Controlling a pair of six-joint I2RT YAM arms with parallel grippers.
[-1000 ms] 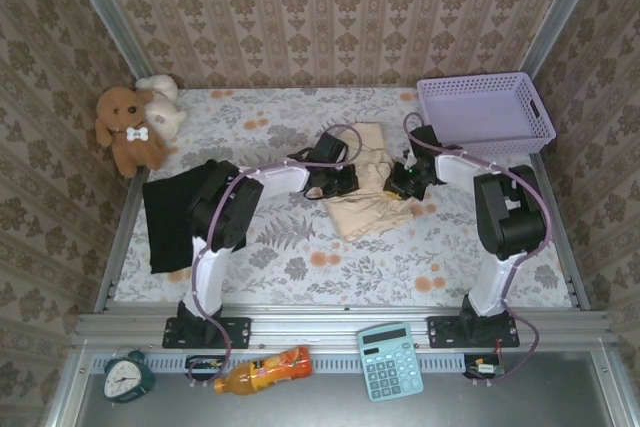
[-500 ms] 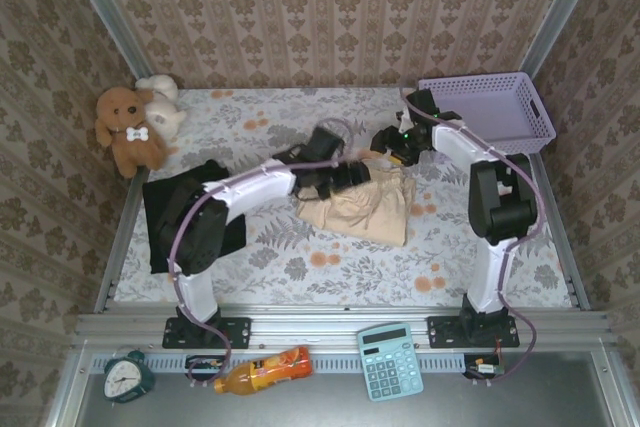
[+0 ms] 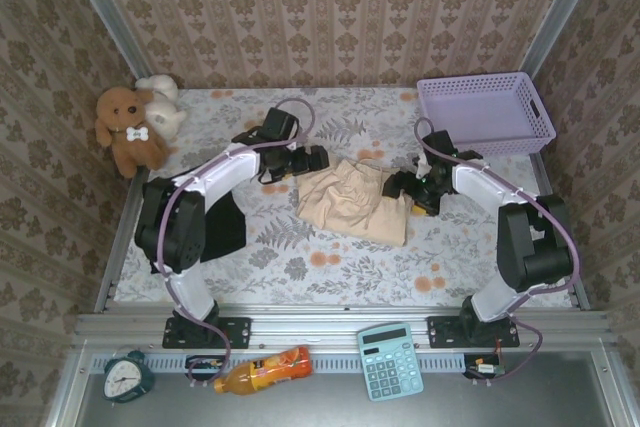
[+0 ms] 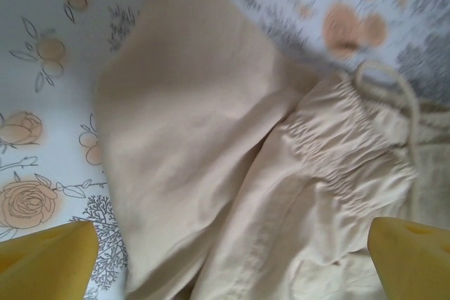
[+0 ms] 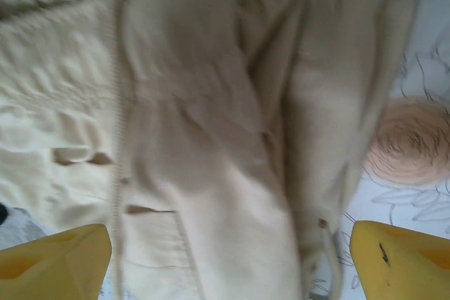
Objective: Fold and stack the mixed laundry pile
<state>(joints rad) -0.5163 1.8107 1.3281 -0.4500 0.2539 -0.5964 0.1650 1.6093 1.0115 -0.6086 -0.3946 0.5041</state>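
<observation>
Two-handed folding of the beige piece (image 3: 350, 205) judged in hand, mid-frame on the worktop (image 3: 300, 269); flanked by left fingers (image 3: 305, 160) and right fingers (image 3: 408, 190), both spread wide, gripping nothing. Black piece (image 3: 232, 233) parked at frame left. Needed next, probably: pinching beige edges, another fold, then stacking.

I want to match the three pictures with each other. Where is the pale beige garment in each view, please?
Top external: the beige garment lies crumpled near the centre, on the floral tablecloth.
Left wrist: it covers the centre and the right.
Right wrist: it covers the left and the centre.
Shared landmark: the tablecloth's orange flowers, at the left edge in left wrist, at the right edge in right wrist.
</observation>
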